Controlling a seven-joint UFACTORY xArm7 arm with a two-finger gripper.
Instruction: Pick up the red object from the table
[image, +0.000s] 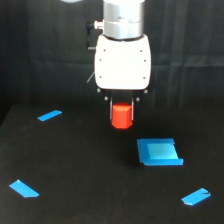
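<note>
Blue strips (196, 197) lay nearest on the table (90, 190), at five and eight o'clock. At centre, the gripper (121, 116) was clamped on the red block (121, 117); a blue square (158, 152) sat at four o'clock from it.

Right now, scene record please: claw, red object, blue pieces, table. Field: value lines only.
claw: shut on the red object, pointing down from the white arm housing
red object: between the claw fingers, appears lifted off the table
blue square piece: on the table, below and toward the exterior view's right of the claw
blue strips: three, far left, near left, near right
table: matte black
</note>
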